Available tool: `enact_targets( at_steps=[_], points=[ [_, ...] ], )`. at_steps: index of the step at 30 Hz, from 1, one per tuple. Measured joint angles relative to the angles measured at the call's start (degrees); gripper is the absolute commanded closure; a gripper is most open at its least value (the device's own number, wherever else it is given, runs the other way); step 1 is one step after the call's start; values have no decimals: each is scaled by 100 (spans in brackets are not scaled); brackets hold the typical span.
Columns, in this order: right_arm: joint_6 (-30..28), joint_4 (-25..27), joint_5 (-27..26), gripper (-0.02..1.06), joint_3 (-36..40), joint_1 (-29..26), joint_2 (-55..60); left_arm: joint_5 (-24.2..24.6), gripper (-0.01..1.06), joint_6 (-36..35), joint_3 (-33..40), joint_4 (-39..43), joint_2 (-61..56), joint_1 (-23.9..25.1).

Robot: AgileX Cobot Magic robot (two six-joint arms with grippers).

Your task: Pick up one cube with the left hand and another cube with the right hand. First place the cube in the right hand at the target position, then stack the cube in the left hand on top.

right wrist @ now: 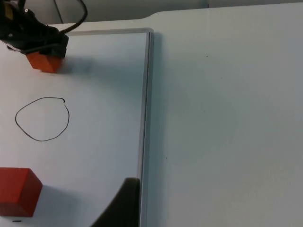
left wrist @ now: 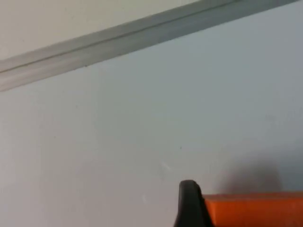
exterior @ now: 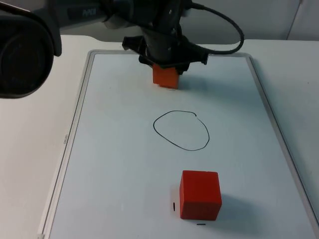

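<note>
An orange cube sits at the far end of the whiteboard, and my left gripper is down over it. In the left wrist view a black fingertip presses flush against the orange cube's side, so the gripper is shut on it. A red cube stands alone near the board's front edge. Between the two cubes is a hand-drawn black circle with nothing inside. My right gripper hangs over the board's right frame, to the right of the red cube and apart from it.
The whiteboard's metal frame borders the work area, and the bare white table stretches to the right of it. The left arm reaches in from the upper left. Small black marks lie beside the red cube.
</note>
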Motion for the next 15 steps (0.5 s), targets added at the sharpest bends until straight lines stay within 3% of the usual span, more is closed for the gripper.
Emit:
enact_targets(
  at_steps=[4,6,8,11,15],
  points=[
    [0,0,0,0,0,0,0,511,86,-9,-566,0,0,0],
    [0,0,0,0,0,0,0,1196,86,32,-1154,20,0,0],
    [0,0,0,0,0,0,0,1451,86,129,-1359,20,0,0],
    [0,0,0,0,0,0,0,2321,86,518,-2124,-22,0,0],
    [0,0,0,0,0,0,0,2536,86,938,-2792,-364,-43,0]
  ],
)
